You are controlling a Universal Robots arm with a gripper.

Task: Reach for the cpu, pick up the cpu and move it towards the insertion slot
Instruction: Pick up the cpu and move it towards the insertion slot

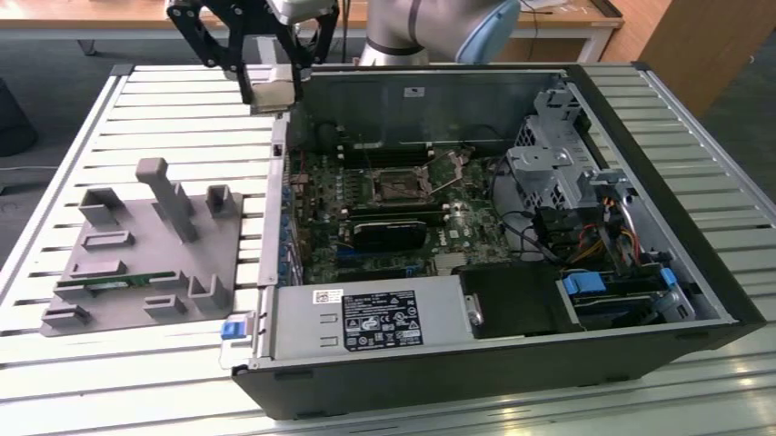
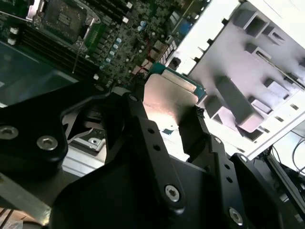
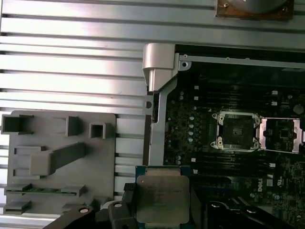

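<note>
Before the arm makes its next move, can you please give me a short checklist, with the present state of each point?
1. Flat square silver-topped cpu gripped in the black hand: ok.
2. Cpu raised clear of the grey plastic holder tray: ok.
3. Square silvery-framed insertion slot open, its dark centre without a chip: ok.
4. Cpu over the insertion slot: not ok, it hangs near the edge of the black computer case.
5. Cpu level with the slot: cannot tell.
</note>
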